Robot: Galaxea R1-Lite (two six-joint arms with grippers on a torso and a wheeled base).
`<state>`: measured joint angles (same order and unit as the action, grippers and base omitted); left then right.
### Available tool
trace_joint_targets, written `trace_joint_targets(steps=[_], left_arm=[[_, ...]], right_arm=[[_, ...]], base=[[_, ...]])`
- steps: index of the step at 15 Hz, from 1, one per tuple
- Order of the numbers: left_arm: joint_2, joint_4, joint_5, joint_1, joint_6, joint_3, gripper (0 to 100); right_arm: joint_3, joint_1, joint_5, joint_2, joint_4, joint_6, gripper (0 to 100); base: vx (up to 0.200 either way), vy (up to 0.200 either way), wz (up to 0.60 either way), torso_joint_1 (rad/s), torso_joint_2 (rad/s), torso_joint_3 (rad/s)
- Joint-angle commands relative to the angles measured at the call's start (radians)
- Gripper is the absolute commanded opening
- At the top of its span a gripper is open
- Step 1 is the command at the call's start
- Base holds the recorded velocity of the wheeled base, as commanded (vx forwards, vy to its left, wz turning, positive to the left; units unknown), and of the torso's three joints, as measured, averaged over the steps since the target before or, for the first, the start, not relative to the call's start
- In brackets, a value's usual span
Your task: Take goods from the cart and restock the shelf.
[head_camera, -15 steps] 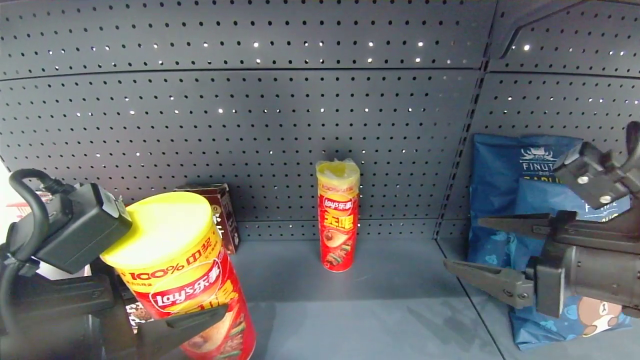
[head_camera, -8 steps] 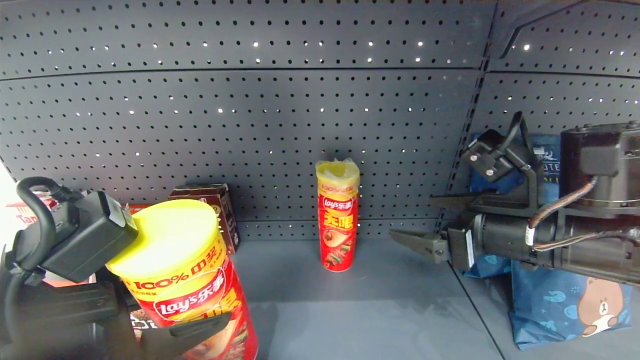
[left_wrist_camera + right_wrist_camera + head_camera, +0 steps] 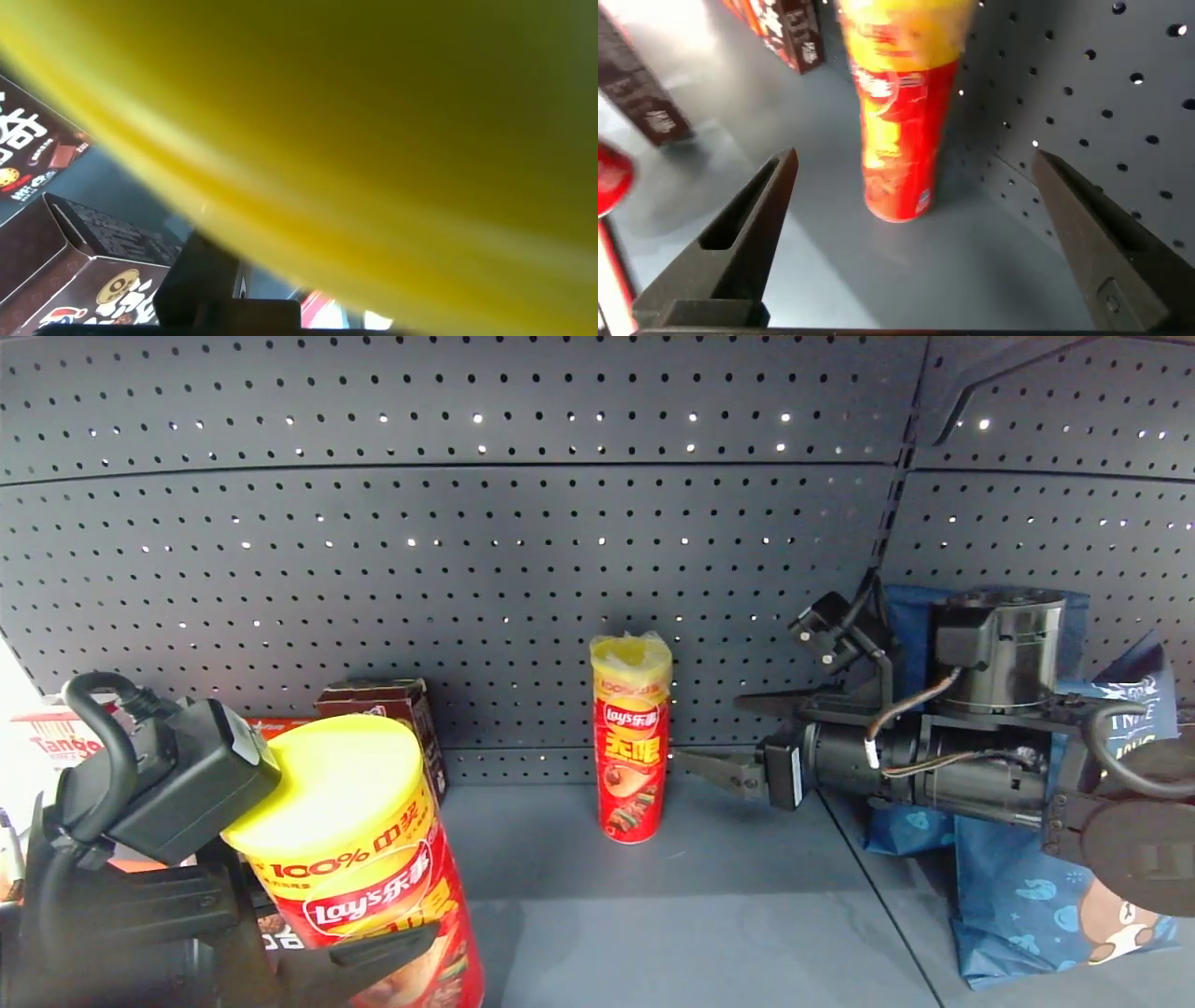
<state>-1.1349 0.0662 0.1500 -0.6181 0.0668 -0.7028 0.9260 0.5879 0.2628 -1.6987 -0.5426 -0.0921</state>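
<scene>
Held can (image 3: 359, 868): red tube, yellow lid, clamped by left gripper (image 3: 369, 938), front-left of shelf (image 3: 709, 915).
Right gripper (image 3: 709, 728): spread wide, beside upright standing can (image 3: 630, 737).

The chip can (image 3: 374, 121) looms very close, its yellow lid blurred across most of the frame. Past its edge, dark brown snack boxes (image 3: 89, 275) lie on the grey shelf (image 3: 140, 198).
</scene>
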Motion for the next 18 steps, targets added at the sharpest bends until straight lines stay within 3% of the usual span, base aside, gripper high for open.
trace_joint_targets(steps=[1, 6, 18], left_arm=[[-0.002, 0.001, 0.0, 0.0, -0.001, 0.003, 0], [0.0, 0.001, 0.0, 0.001, 0.001, 0.006, 0], [0.0, 0.0, 0.0, 0.008, -0.001, 0.02, 0]], right_arm=[[0.031, -0.019, 0.024, -0.079, -0.022, -0.001, 100], [0.036, -0.042, 0.133, -0.141, -0.093, -0.005, 100], [0.083, -0.045, 0.22, -0.277, -0.149, -0.008, 100]], base=[[0.0, 0.0, 0.0, 0.0, 0.0, 0.0], [0.0, 0.0, 0.0, 0.0, 0.0, 0.0], [0.0, 0.0, 0.0, 0.0, 0.0, 0.0]])
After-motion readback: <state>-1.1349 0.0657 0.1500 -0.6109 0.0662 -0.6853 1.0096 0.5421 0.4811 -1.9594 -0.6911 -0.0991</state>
